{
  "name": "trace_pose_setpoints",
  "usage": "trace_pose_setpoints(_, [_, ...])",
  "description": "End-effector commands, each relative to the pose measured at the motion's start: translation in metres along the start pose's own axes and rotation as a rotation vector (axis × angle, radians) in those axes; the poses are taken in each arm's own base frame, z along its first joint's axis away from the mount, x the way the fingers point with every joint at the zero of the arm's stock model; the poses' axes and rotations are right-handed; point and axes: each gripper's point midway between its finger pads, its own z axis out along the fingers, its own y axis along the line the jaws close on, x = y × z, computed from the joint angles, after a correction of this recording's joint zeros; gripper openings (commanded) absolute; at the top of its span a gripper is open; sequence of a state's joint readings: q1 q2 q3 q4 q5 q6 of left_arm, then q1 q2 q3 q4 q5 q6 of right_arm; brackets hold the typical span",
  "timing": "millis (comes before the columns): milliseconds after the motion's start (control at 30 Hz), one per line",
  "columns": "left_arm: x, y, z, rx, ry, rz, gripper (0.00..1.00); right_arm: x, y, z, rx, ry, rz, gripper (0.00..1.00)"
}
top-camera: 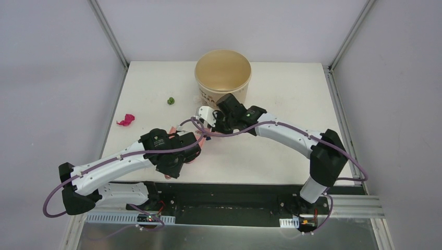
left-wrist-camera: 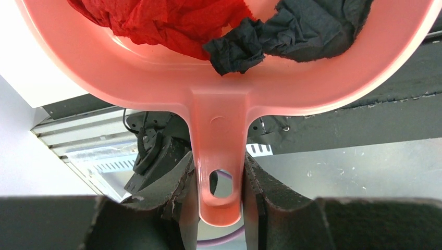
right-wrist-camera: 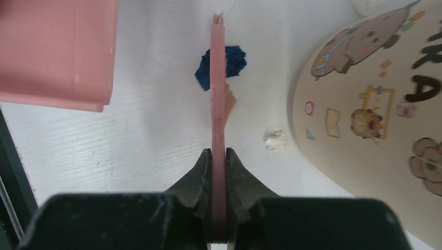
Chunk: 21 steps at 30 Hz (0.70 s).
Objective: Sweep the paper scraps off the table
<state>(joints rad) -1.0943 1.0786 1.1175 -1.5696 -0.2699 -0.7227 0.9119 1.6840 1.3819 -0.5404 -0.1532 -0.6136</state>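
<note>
The red scrap (left-wrist-camera: 167,21) and black scrap (left-wrist-camera: 292,31) lie in the pink dustpan (left-wrist-camera: 208,83), its handle clamped by the left gripper (left-wrist-camera: 221,187). On the table (top-camera: 292,94), the blue scrap (right-wrist-camera: 234,60) lies at the brush (right-wrist-camera: 218,78) — pinched tight in the right gripper (right-wrist-camera: 219,161) — with the white bit (right-wrist-camera: 275,140) just beside the tub (right-wrist-camera: 365,130). The magenta scrap (top-camera: 125,120) and green scrap (top-camera: 170,100) sit toward the left edge, open tabletop around them.

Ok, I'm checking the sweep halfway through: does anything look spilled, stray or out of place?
Nothing spilled or damaged. Stray scraps lie on the table: magenta scrap and green scrap far left, blue scrap by the brush, white bit beside the upright tub. The dustpan holds red scraps and black scraps.
</note>
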Motion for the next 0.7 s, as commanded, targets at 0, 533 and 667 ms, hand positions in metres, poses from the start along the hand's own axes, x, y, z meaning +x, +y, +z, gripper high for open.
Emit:
trace_pose_setpoints(0, [0.0,-0.011,-0.003,0.062,-0.009,-0.011,0.0,0.025,0.013,-0.018,-0.016,0.078,-0.049,0.0])
trace_pose_setpoints(533, [0.006,-0.011,-0.002,0.088,-0.008,-0.014,0.0,0.024,-0.004,-0.1,0.135,0.082,-0.144,0.0])
trace_pose_setpoints(667, [0.005,-0.014,-0.002,0.099,-0.006,-0.009,0.0,0.018,-0.05,-0.075,0.316,0.13,-0.223,0.0])
